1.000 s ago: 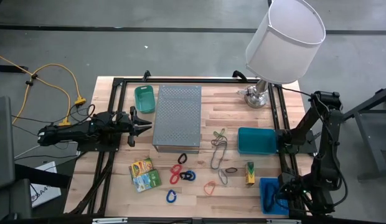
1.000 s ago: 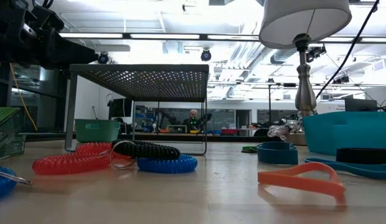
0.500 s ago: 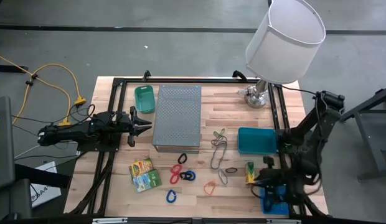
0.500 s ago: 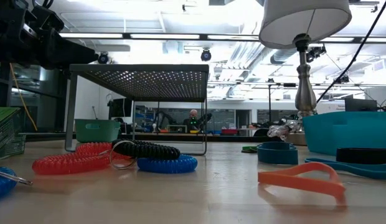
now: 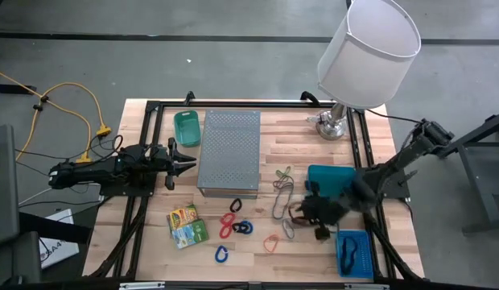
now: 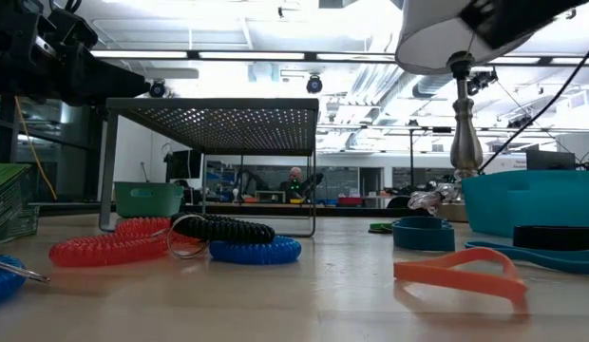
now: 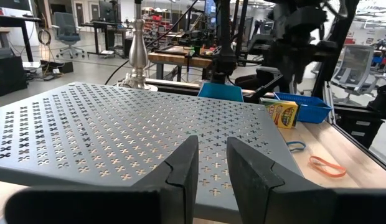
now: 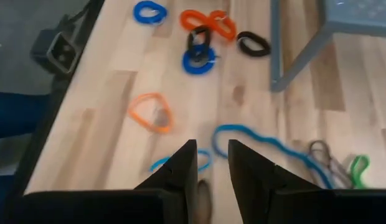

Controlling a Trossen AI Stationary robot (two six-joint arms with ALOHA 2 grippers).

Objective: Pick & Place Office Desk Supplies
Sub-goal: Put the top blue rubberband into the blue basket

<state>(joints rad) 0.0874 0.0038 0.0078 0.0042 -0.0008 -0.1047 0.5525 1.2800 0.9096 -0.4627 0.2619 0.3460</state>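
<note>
My right fingers (image 8: 210,163) hover narrow and empty over the desk (image 5: 257,250) — rubber bands (image 5: 283,198) and an orange loop (image 8: 151,113) lie below. They look light, limp and floppy — I'd pinch one strand. My left fingers (image 7: 211,163) wait, narrow, beside the perforated box (image 5: 229,151).

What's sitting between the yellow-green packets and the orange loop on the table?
In the high view, the red, black and blue coil loops lie between the yellow-green packets and the orange loop.
</note>
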